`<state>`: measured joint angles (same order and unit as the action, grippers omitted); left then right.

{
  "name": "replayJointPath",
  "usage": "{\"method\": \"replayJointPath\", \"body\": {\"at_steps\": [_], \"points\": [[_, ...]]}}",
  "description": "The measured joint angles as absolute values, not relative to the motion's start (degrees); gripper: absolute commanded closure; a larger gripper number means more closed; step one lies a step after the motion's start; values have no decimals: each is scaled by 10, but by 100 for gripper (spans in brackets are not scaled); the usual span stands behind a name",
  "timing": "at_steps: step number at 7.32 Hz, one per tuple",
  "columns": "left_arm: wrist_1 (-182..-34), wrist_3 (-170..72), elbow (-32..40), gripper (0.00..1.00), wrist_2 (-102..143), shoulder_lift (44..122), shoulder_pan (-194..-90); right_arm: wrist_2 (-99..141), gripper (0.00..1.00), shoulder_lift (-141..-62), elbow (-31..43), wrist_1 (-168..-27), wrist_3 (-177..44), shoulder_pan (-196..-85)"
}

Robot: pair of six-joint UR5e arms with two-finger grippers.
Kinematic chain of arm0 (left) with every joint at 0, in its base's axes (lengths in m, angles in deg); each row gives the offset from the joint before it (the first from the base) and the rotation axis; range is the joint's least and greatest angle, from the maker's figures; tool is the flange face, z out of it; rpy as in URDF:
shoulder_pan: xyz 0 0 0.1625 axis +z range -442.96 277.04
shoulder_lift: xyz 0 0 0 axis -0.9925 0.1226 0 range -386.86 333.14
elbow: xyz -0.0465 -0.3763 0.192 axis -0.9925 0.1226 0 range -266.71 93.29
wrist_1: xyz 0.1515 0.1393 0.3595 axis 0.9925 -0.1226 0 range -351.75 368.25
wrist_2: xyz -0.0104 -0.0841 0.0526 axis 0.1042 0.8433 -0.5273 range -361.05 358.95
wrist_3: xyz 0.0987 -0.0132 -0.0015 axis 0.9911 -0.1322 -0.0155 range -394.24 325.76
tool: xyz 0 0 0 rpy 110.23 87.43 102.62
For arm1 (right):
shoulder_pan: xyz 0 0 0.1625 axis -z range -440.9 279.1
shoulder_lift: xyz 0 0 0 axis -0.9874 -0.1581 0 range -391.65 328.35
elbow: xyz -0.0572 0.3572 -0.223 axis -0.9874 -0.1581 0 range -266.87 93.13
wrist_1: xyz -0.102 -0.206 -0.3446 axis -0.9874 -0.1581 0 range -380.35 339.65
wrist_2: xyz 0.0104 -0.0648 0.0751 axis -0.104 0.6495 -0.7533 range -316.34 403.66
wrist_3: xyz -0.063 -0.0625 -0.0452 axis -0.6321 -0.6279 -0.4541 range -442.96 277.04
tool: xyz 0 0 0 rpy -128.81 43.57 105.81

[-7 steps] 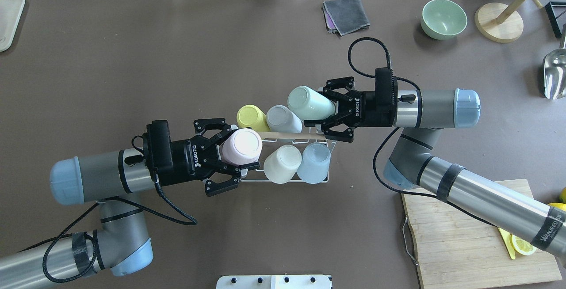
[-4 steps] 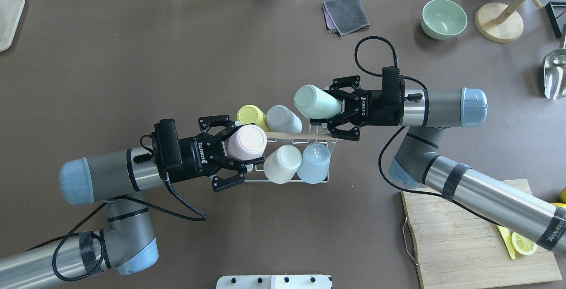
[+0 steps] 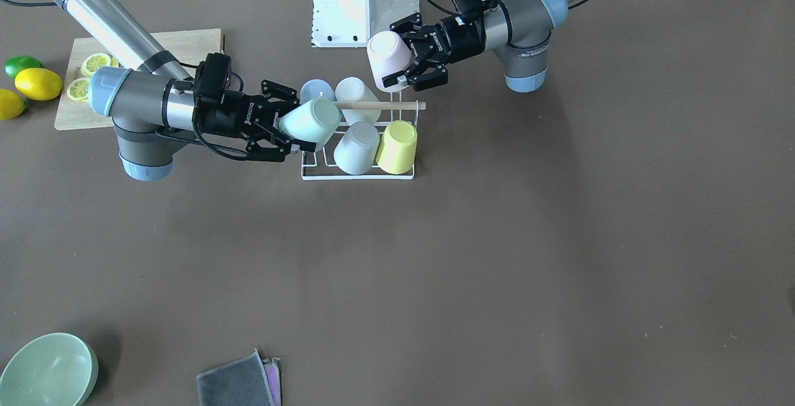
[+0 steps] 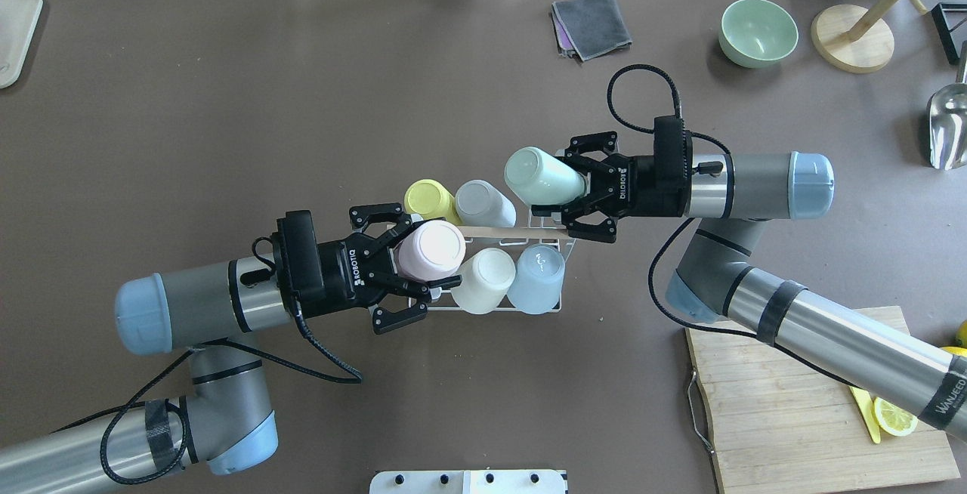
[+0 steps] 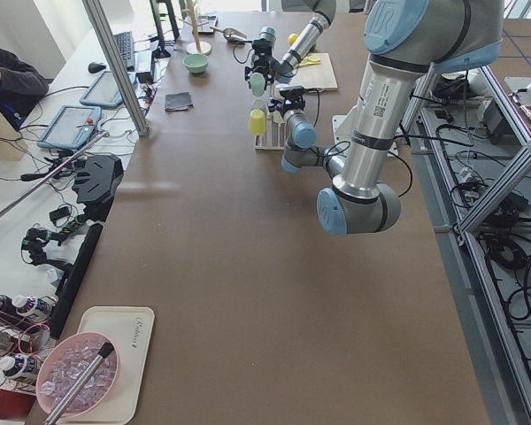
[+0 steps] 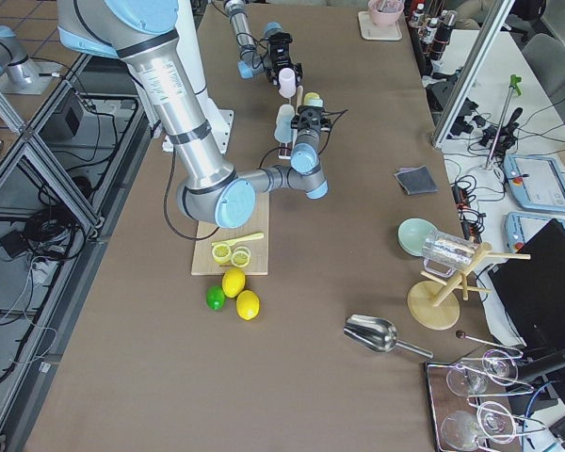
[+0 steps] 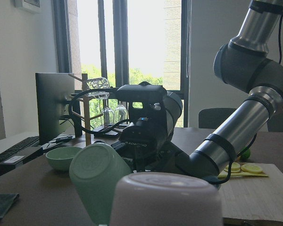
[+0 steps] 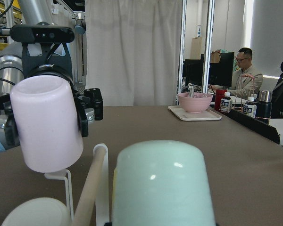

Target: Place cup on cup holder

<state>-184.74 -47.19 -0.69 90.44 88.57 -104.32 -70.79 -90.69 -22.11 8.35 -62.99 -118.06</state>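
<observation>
The cup holder [image 4: 491, 306], a white wire rack with a wooden rod [image 4: 498, 231] across its top, stands mid-table and carries several upturned cups: yellow [image 4: 427, 199], grey [image 4: 483, 203], cream [image 4: 483, 279] and pale blue [image 4: 536, 279]. My left gripper [image 4: 423, 260] is shut on a pink cup [image 4: 432, 248], held bottom-up over the rack's left end. My right gripper [image 4: 566, 192] is shut on a mint cup [image 4: 538, 175], tilted above the rack's far right corner. In the front-facing view the pink cup [image 3: 388, 52] and the mint cup [image 3: 310, 121] flank the rack [image 3: 357, 177].
A grey cloth [image 4: 591, 24], a green bowl [image 4: 758, 31] and a wooden stand base [image 4: 852, 38] lie at the far edge. A metal scoop [image 4: 948, 128] is at the right. A cutting board [image 4: 801, 403] with a lemon slice [image 4: 895, 417] sits near right.
My left arm has carried the pink cup rightward, further over the rack's left end. The right gripper with the mint cup shifted slightly right, then held still.
</observation>
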Motion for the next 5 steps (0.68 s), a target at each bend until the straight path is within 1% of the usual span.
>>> {"method": "replayJointPath", "body": {"at_steps": [1,2,5], "points": [[-1848,-469,-8,72,905,885,-1042,-708,0,-907,-221,84,-630,-1180],[-1848,-464,-11,69,905,883,-1041,-708,0,-907,-221,84,-629,-1181],[-1847,-456,-17,69,905,881,-1035,-709,0,-908,-221,84,-627,-1185]]}}
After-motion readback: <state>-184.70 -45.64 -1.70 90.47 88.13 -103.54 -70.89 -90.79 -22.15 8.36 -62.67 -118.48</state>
